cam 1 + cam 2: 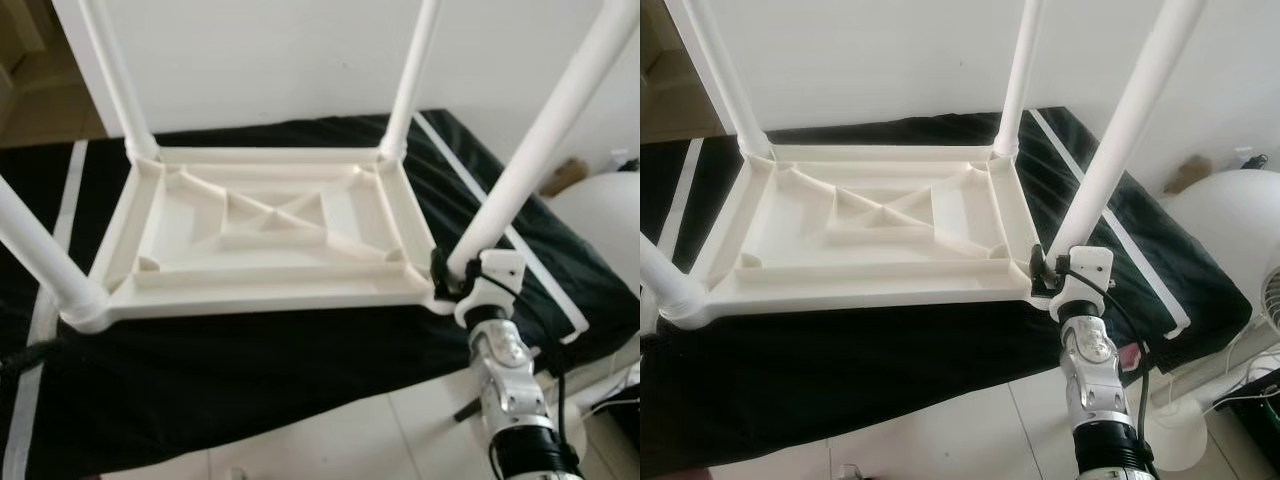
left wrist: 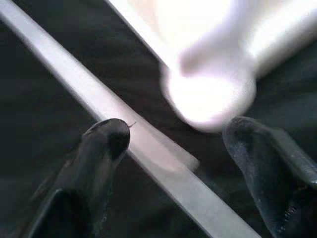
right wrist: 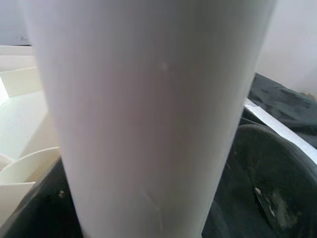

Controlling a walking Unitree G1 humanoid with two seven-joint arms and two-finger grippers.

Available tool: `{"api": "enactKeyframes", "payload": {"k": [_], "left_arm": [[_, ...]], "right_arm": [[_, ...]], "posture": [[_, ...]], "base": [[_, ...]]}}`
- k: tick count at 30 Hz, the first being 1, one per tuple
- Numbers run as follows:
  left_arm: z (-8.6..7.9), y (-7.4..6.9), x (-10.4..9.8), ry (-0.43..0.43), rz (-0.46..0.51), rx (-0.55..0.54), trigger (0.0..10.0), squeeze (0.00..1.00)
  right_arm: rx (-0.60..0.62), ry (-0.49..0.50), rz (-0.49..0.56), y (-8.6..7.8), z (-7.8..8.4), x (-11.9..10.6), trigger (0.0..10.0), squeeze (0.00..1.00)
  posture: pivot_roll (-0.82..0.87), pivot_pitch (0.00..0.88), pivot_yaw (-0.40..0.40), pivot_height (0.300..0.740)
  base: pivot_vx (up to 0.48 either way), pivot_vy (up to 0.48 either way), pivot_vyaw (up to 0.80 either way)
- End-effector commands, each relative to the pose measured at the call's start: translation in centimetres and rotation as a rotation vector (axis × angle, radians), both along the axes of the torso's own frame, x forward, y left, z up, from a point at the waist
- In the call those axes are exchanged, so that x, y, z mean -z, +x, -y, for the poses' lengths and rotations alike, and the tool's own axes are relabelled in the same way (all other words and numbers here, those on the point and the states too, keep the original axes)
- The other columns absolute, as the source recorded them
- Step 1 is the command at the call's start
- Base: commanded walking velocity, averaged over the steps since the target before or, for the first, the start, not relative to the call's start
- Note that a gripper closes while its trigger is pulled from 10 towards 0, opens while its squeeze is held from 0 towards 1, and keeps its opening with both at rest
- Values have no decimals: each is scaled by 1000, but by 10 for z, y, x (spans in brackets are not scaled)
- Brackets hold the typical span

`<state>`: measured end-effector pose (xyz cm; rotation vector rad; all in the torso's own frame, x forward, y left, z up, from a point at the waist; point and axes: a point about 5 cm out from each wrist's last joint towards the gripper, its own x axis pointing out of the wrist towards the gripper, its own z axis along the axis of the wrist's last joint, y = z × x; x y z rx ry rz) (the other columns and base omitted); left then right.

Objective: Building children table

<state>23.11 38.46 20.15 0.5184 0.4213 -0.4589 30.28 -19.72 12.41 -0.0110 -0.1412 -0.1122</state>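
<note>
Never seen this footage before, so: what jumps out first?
A white table lies upside down on a black cloth, four legs pointing up. The right gripper sits at the base of the near right leg. The left gripper is open near the near left corner.

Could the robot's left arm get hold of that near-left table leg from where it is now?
Probably yes: the left gripper hangs open over the black cloth, right beside the leg's socket, with nothing between them.

No text, label, brand, number or sign can be read anywhere in these pictures.
</note>
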Motion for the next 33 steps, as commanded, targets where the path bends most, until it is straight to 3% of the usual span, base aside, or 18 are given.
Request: {"api": "enactKeyframes", "payload": {"k": [1, 2, 3, 5, 9, 14, 22, 23, 24, 25, 26, 30, 33], "left_arm": [[-7, 4, -4, 48, 78, -92, 10000, 0], [-8, 16, -14, 35, 179, -113, 10000, 0], [-8, 16, -14, 35, 179, -113, 10000, 0], [-7, 38, -17, 61, 255, -173, 10000, 0], [-7, 47, -19, 58, 283, -193, 10000, 0], [3, 72, -29, 9, 367, -208, 10000, 0], [0, 75, -17, 50, 274, -190, 10000, 0], [-4, 73, -9, 142, 208, -205, 10000, 0], [-4, 73, -8, 198, 210, -188, 10000, 0], [-4, 73, -8, 198, 210, -188, 10000, 0], [-3, 73, -8, 233, 217, -173, 10000, 0], [2, 88, -21, 131, 358, -293, 10000, 0], [3, 93, -27, 153, 433, -343, 10000, 0]], "right_arm": [[28, 8, -10, -2, 5, 4, 10000, 0], [18, 13, -13, -2, 1, 5, 10000, 0], [18, 13, -13, -2, 1, 5, 10000, 0], [-7, 60, -28, 0, -9, 7, 10000, 0], [-31, 59, -25, 2, -14, 6, 10000, 0], [-21, 77, -36, 3, -16, 5, 10000, 0], [13, 71, -32, -5, -9, 6, 10000, 0], [23, 73, -36, -9, -6, 7, 10000, 0], [25, 74, -38, -10, -6, 8, 10000, 0], [25, 74, -38, -10, -6, 8, 10000, 0], [25, 74, -39, -11, -6, 8, 10000, 0], [24, 89, -54, -15, -12, 12, 10000, 0], [21, 91, -57, -17, -17, 14, 10000, 0]], "posture": [[86, 59, -31, 740], [88, 62, -37, 740], [88, 62, -37, 740], [85, 67, -44, 740], [83, 69, -44, 740], [64, 71, -28, 740], [37, 79, -5, 740], [21, 84, 9, 740], [21, 84, 9, 740], [21, 84, 9, 740], [21, 84, 9, 740], [12, 83, 10, 740], [8, 84, 6, 740]], "base": [[0, 0, 0], [0, 0, 0], [0, 0, 0], [0, 0, 0], [0, 0, 0], [0, 0, 0], [0, 0, 0], [0, 0, 0], [0, 0, 0], [0, 0, 0], [0, 0, 0], [0, 0, 0], [0, 0, 0]]}}
